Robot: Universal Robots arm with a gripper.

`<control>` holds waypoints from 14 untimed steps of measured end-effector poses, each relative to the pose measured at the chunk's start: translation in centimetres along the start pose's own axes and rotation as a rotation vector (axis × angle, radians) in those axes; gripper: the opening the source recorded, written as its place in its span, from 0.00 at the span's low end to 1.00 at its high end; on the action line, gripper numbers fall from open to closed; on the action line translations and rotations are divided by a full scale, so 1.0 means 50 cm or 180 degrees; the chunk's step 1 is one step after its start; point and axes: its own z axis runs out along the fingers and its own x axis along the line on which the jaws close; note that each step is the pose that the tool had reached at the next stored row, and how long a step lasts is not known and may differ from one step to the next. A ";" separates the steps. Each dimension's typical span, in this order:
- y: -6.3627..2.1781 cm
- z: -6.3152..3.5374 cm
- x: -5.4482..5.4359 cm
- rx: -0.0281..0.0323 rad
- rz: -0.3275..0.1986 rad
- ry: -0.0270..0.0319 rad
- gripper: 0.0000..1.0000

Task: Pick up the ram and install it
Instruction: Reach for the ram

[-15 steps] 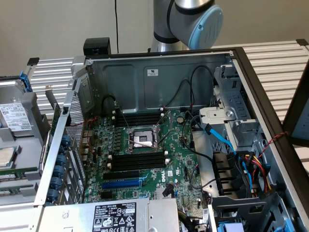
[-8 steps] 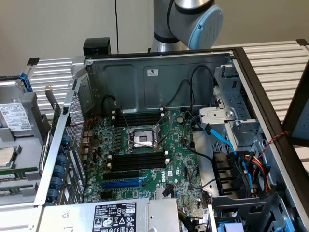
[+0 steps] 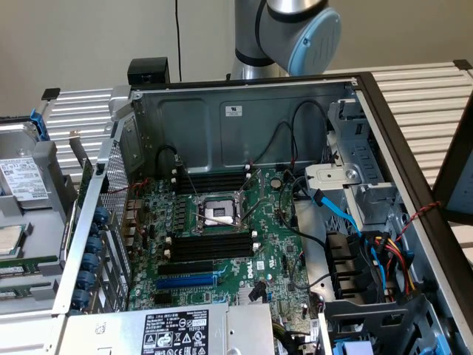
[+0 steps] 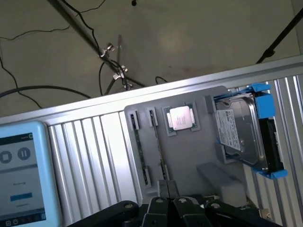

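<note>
1. Spanning the scene, a ribbed aluminium worktop (image 3: 421, 96); it carries the computer case and the parts tray.
2. Computer case (image 3: 222, 118), grey steel, lying open with its inside facing up. Blue and black cables run along its side at the exterior view's right.
3. Robot arm (image 3: 295, 29), silver with a pale blue joint cap, standing behind the case's far wall in the exterior view.
4. Motherboard (image 3: 266, 244), green, flat on the case floor. A processor socket (image 3: 216, 213) sits at its middle, with banks of bare black memory slots (image 3: 211, 248) on two sides of the socket. A blue expansion slot (image 3: 185, 282) lies just past the nearer bank.
5. Parts tray (image 4: 189, 156), grey, on the worktop outside the case, at the exterior view's left.
6. Touch-screen tablet (image 4: 21, 170), light-blue-framed, lying on the worktop near the tray but apart from it.
7. Hard drive (image 4: 236, 127), held in a blue bracket at one end of the tray.
8. Pincer (image 4: 175, 208), black, hovering over the tray's edge close to the stick holders. Whether it is released or clenched cannot be told.
9. Ram (image 4: 140, 151), a thin dark stick on edge in a narrow holder of the tray, well apart from the motherboard. A second stick (image 4: 160, 146) stands alongside, parallel and apart.
10. Processor chip (image 4: 180, 118), square and silver-topped, seated in the tray between the second stick and the hard drive.
</note>
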 end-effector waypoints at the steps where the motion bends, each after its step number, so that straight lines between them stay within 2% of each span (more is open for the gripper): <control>1: 0.000 0.000 0.000 0.0008 -0.0012 -0.0001 0.11; 8: 0.000 0.000 0.000 0.0009 -0.0031 -0.0001 0.11; 14: 0.000 0.000 0.000 0.0006 -0.0356 -0.0001 0.11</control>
